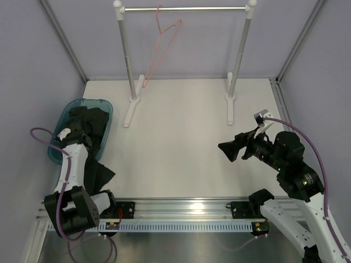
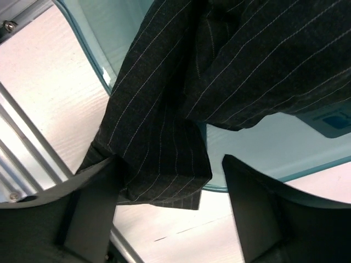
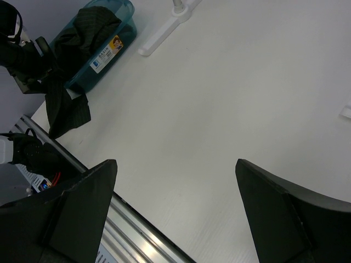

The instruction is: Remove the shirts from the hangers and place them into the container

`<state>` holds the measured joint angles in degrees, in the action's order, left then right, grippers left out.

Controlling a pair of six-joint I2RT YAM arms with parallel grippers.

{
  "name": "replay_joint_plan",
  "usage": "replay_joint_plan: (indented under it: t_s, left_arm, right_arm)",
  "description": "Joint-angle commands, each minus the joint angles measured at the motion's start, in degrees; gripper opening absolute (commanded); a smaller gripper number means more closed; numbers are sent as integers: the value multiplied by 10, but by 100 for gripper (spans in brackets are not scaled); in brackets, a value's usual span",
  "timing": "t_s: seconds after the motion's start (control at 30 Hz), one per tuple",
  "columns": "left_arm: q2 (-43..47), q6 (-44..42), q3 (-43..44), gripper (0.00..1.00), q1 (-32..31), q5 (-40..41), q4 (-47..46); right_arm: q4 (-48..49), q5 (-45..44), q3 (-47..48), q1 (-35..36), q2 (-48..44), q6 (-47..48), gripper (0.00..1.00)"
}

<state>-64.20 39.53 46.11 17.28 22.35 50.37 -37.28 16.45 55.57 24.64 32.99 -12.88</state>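
1. Pink wire hanger (image 1: 162, 48), top external view: it hangs bare on the rail (image 1: 186, 9), so by the look of it the removal step is done. The black shirt (image 1: 90, 123) lies mostly inside the teal container (image 1: 70, 107), with one flap over the near rim on the tabletop (image 1: 181, 137). The left end effector (image 1: 81, 125) is over the container. The right end effector (image 1: 226, 149) hovers well apart.
2. Left wrist view: the jaws stand apart. Pinstriped cloth (image 2: 159, 164) drapes between them and touches the left finger (image 2: 93, 208), but it is not clamped.
3. Right wrist view: the jaws are wide apart and hold nothing above the bare tabletop.
4. Status: nearly complete. Left to do: tuck the overhanging flap (image 3: 68, 112) into the container (image 3: 118, 22).
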Motion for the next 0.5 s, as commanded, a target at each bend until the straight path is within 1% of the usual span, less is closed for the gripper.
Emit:
replay_joint_plan:
  t_s: [0.0,0.03,0.07,0.13,0.17,0.3,0.33,0.43,0.47]
  left_arm:
    - [-3,3,-6,69,4,-20,-21]
    - [-3,3,-3,63,4,-22,-20]
    - [-4,4,-1,48,4,-24,-18]
    - [-2,2,14,36,3,-24,-7]
    - [0,-2,22,26,3,-23,-3]
    - [6,-18,83,15,4,-15,20]
    - [5,-23,113,15,3,-16,22]
    - [-12,-37,162,15,3,-11,24]
    - [-19,-39,194,15,3,-9,26]
  right_arm:
    - [5,12,9,4,-4,5,100]
    - [4,11,9,4,-5,6,100]
    - [4,10,9,5,-5,7,100]
    - [1,7,10,4,-6,8,99]
    - [0,3,10,4,-6,8,99]
    - [1,3,9,4,-7,4,99]
    - [1,2,10,4,-6,3,99]
    - [-3,-2,12,4,-6,1,99]
    - [-5,-6,15,4,-6,1,99]
